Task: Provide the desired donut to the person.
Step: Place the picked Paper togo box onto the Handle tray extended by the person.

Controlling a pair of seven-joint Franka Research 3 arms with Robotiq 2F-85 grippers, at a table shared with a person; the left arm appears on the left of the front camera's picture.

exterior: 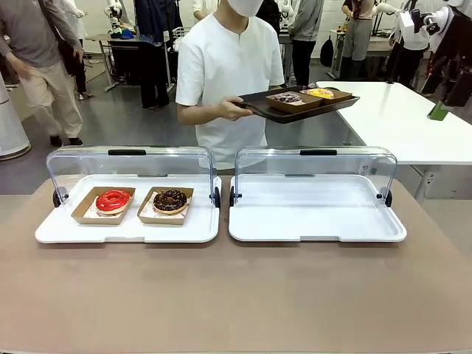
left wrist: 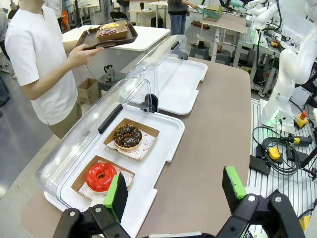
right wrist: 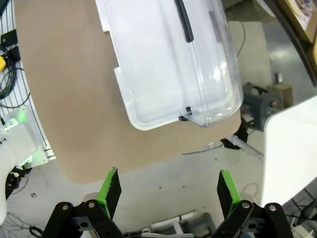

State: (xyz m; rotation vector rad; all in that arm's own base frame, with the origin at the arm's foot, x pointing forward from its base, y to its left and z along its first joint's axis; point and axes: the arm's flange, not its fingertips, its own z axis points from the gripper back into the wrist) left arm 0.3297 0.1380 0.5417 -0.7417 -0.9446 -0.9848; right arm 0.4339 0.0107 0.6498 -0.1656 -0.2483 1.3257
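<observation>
Donuts: a red donut (exterior: pixel 112 200) and a chocolate donut (exterior: pixel 170 200) sit in paper trays inside the left case (exterior: pixel 74 232), lid up. The right case (exterior: pixel 317 232) has its lid up too. The person (exterior: pixel 228 66) holds a dark tray (exterior: pixel 254 109) with two more, perhaps donuts. The left gripper (left wrist: pixel 173 191) and right gripper (right wrist: pixel 166 191) are both spread wide.
</observation>
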